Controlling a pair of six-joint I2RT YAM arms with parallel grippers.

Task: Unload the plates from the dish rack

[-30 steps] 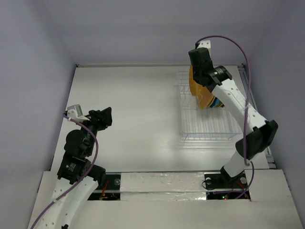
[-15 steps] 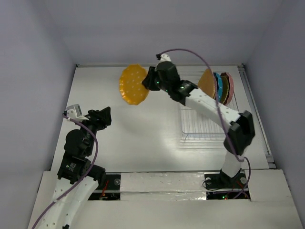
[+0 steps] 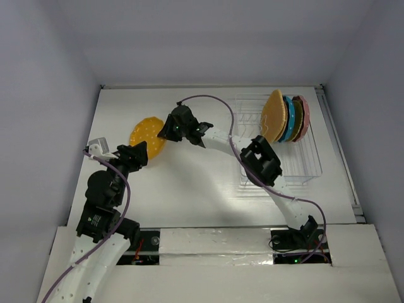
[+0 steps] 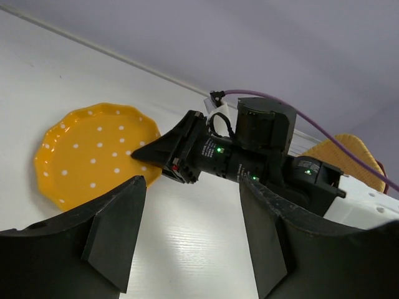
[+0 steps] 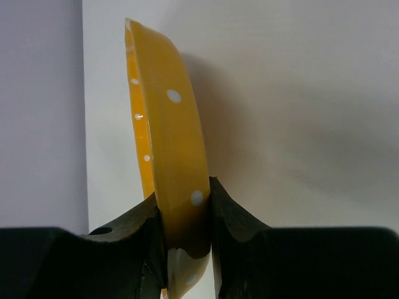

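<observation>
Two arms work over a white worktop (image 3: 189, 183). The right arm reaches across to the left half, and the right fingers (image 3: 167, 130) are closed on the rim of the yellow plate (image 3: 145, 134), a scalloped disc with white dots. The right wrist view shows the rim pinched between both pads. The plate lies low, its dotted face turned upward, at the left of the worktop and well apart from the dish rack (image 3: 297, 161). Whether it touches the surface cannot be told. The left fingers (image 3: 136, 153) stand spread apart, holding nothing, just beside the near edge of the plate. The other plates stand on edge, packed together at the far end of the rack. These include an orange woven plate (image 3: 274, 117) on the left, a blue plate (image 3: 289, 120) behind it, and a pink plate (image 3: 304, 117) at the right.
</observation>
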